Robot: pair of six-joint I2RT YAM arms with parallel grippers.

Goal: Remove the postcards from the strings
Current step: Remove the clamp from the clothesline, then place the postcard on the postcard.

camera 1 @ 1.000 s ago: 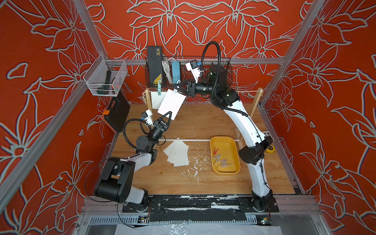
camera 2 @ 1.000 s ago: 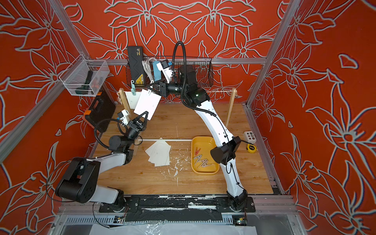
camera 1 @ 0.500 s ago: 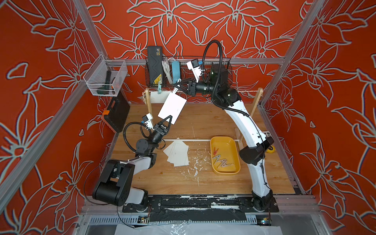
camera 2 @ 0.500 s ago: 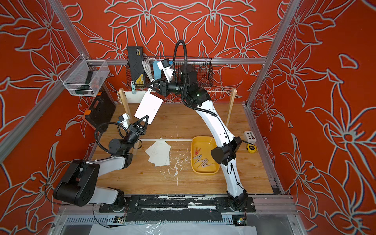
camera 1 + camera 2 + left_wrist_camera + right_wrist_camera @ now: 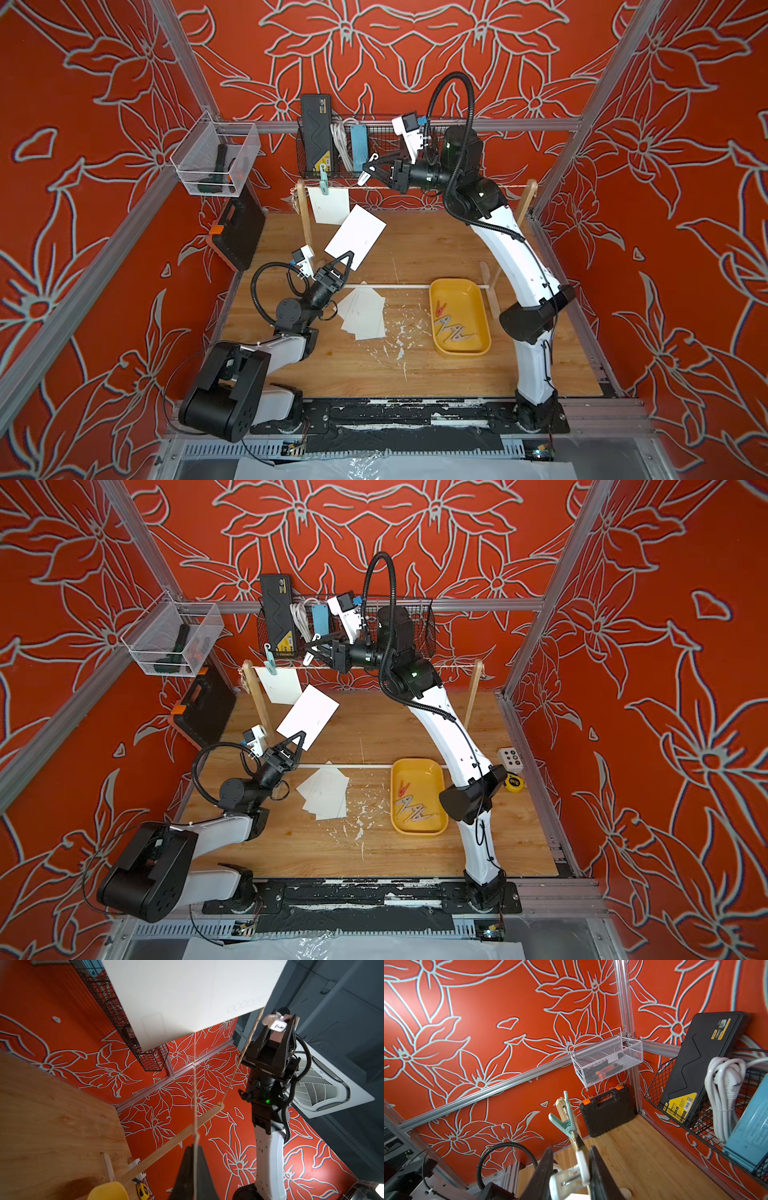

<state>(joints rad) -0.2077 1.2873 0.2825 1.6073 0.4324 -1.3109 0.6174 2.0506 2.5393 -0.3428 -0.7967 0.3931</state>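
Left claw [image 5: 348,258] grips freed postcard [image 5: 355,236] by a lower corner, tilted above counter [image 5: 415,241] near stacked postcards [image 5: 363,313], likely to add it. Right claw [image 5: 368,168] pinches white peg [image 5: 363,178] beside string [image 5: 509,190], probably bound for yellow tray [image 5: 461,352]. Last postcard [image 5: 330,205] hangs on string under teal peg [image 5: 323,183].

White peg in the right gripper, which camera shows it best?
Right wrist view: the white peg sits close up, pinched in the right gripper. Both top views show it tiny; the left wrist view, distant.
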